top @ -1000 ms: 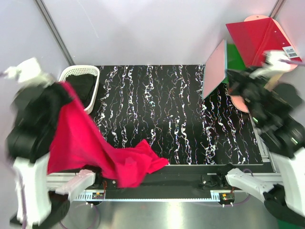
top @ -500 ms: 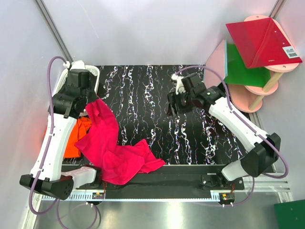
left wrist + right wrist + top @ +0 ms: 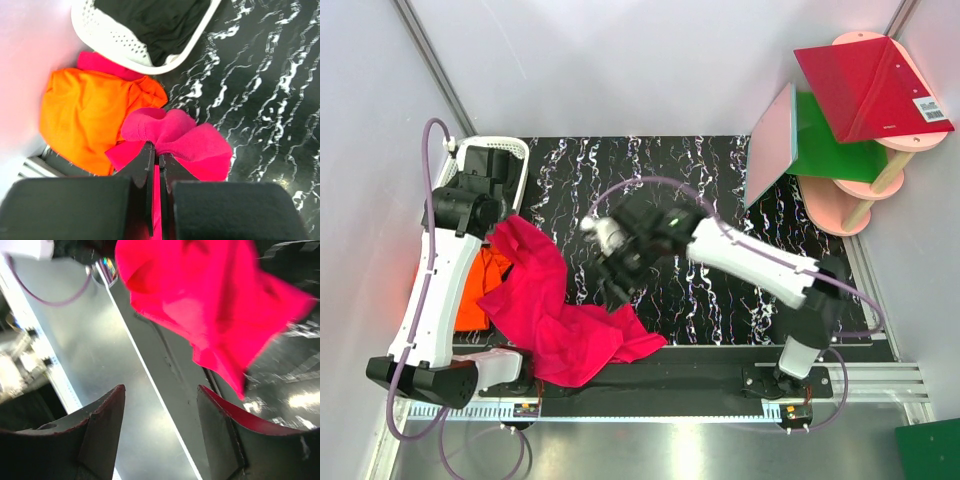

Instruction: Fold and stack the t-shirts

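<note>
The left gripper (image 3: 156, 151) pinches the pink shirt (image 3: 556, 318), which partly hides the orange shirt (image 3: 82, 117) at left; the right gripper (image 3: 160, 402), blurred overhead, gapes empty.

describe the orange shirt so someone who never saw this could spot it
Find the black white-veined table; at its far left corner stands a white perforated basket. Just nearer than that, against the left wall, lies the orange t-shirt, a loosely folded bundle: the only orange cloth, bordered by the pink t-shirt.
</note>
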`<state>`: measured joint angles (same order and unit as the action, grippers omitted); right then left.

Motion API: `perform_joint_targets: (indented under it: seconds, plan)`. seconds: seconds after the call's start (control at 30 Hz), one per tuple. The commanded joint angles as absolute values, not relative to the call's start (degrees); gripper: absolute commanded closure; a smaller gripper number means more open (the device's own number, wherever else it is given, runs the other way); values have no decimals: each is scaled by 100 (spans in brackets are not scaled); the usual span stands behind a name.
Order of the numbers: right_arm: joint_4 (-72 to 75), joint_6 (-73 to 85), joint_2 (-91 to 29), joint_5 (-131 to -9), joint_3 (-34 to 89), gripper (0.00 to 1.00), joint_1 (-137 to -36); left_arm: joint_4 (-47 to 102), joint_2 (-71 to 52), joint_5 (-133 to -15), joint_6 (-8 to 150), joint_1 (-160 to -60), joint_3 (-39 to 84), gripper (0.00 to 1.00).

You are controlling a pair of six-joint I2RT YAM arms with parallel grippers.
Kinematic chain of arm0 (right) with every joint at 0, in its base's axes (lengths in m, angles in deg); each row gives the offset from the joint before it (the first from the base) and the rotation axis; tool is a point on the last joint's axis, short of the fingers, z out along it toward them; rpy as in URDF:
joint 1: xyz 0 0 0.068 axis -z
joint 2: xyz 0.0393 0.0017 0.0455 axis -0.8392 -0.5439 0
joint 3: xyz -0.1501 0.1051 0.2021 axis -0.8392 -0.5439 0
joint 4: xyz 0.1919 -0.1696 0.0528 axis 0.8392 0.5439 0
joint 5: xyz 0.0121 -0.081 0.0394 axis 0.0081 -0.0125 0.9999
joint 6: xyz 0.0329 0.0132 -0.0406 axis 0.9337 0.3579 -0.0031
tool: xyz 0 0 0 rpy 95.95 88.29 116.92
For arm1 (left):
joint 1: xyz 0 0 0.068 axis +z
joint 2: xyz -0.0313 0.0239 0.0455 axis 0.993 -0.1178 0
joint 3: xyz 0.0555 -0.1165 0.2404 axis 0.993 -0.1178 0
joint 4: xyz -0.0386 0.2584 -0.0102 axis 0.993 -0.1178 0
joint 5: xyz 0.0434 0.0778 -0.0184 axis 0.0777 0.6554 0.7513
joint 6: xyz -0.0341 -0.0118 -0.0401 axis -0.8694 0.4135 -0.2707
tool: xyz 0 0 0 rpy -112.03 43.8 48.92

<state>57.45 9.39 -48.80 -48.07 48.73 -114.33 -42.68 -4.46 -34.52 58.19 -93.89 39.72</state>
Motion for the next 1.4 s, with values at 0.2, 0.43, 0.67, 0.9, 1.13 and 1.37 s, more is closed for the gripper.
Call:
perform_joint_targets:
  seconds: [0.2, 0.43, 0.67, 0.9, 1.13, 1.37]
  plan:
    - [4251, 1433, -5524, -7078, 4375, 31, -13025, -4527, -385, -3625, 5793, -8869, 3978, 100]
    - [1406, 2591, -5409, -7997, 2802, 16, -13229, -4456, -385, -3801, 5908, -8807, 3795, 100]
    - [935, 3034, -5797, -7108, 3292, 15, -13080, -4377, -262, -3810, 6005, -8789, 3566, 100]
    - [645, 3410, -6190, -6529, 3618, 14, -12956, -4325, -253, -3810, 6084, -8789, 3390, 100]
    - [628, 3482, -6692, -6581, 3670, 15, -12965, -4263, -279, -3783, 6189, -8789, 3381, 100]
    - [671, 3604, -7071, -6624, 3785, 26, -12956, -4184, -297, -3739, 6268, -8781, 3284, 100]
